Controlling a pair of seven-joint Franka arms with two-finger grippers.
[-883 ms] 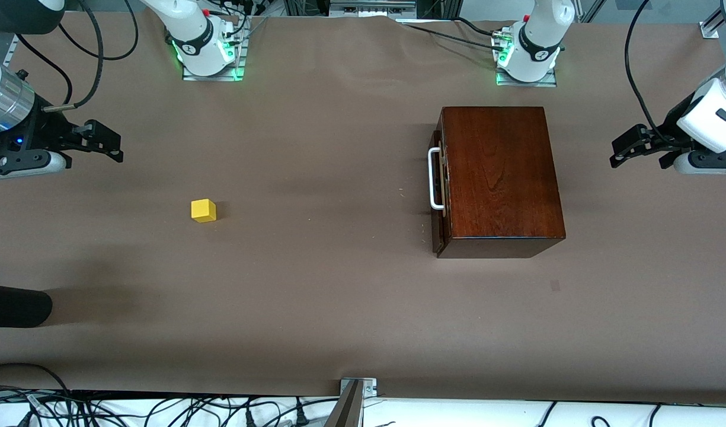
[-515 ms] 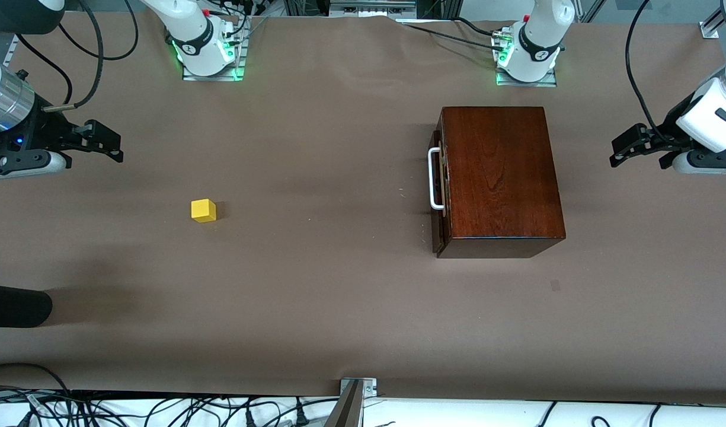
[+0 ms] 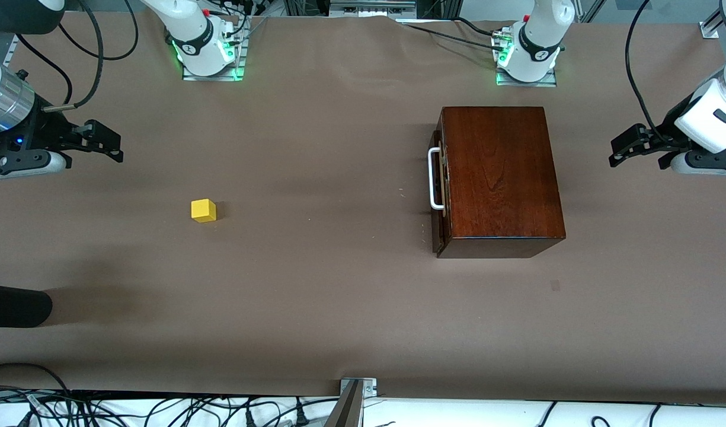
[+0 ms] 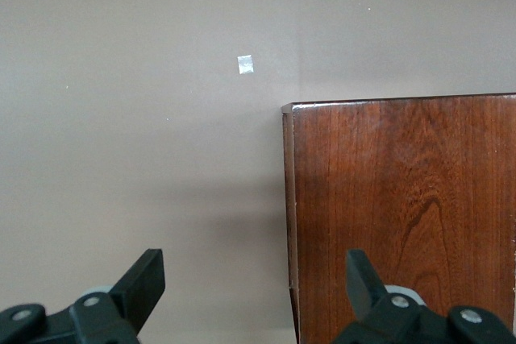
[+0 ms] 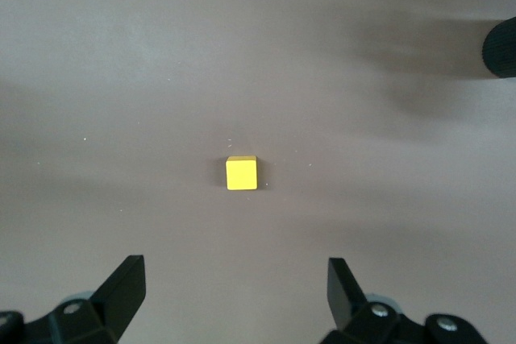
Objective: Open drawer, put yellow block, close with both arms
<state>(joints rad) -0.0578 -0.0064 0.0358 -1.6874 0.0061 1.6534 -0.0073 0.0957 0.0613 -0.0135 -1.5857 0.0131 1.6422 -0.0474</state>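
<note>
Drawer [image 3: 438,196]: shut in mahogany box [image 3: 499,178], white handle [image 3: 435,179] facing yellow block [image 3: 203,210]; toward left arm's end of table. Block: loose on table [image 3: 339,296], well apart from box, toward right arm's end.

Risks, judged: box unanchored, may slide if handle pulled unbraced; small block may skid under off-centre pinch.

Left gripper [image 3: 638,145]: fingers apart, hovering over table beside box.

Right gripper [image 3: 99,141]: fingers apart, hovering over table at its own end, block in its wrist view.
</note>
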